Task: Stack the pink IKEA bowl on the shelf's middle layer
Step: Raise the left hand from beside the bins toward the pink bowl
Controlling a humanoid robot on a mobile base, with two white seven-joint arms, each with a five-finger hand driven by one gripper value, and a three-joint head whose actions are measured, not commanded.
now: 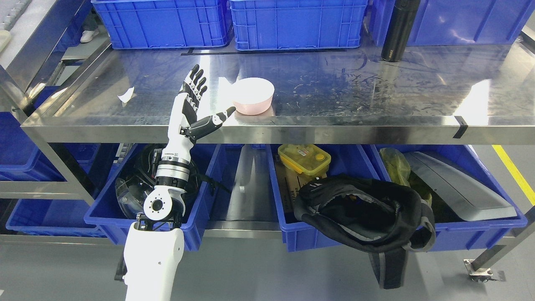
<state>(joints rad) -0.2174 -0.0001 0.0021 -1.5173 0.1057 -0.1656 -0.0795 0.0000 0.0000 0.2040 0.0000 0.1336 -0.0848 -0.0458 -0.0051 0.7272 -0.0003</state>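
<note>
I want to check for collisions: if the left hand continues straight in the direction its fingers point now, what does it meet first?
The left hand is open, fingers pointing up and away over the steel shelf. That line looks free until the blue crate at the back; the pink bowl stays beside the thumb. Depth is uncertain.

The left hand (193,104) is reaching over the steel shelf (334,83) with fingers spread, its thumb near the pink bowl (253,96). A black bottle (399,29) is standing well apart, beside blue crates (294,23).
</note>
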